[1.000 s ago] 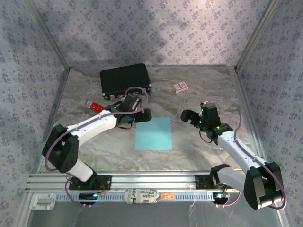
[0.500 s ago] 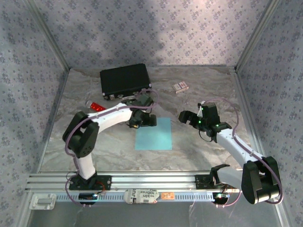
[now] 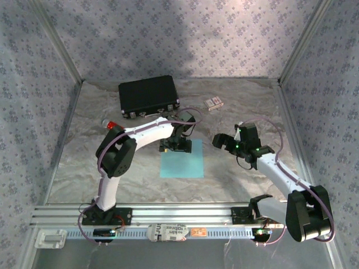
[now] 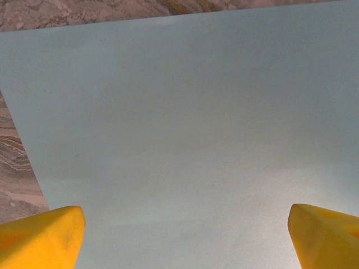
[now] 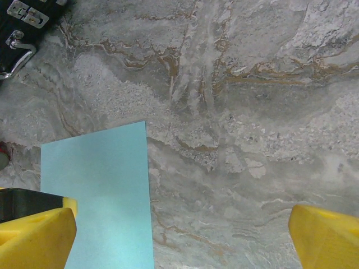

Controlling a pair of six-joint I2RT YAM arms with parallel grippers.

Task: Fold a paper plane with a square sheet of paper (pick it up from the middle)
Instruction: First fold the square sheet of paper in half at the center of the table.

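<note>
Lying flat at centre of the top view, the square sheet of paper [image 3: 184, 163] looks thin, light and floppy; a mid-sheet pinch likely suits it. Over its upper edge the left gripper [image 3: 175, 147], and beside it the right gripper [image 3: 220, 140], both gape empty.

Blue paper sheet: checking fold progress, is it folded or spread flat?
Spread flat: the square sheet of paper lies as one smooth layer, no crease or fold visible.

Two white arms [image 3: 147, 132] with bulky black joints [image 3: 305, 216], thin purple cables [image 3: 282, 143] looping alongside, and bright yellow wedge-shaped fingertips [image 4: 42, 235]
</note>
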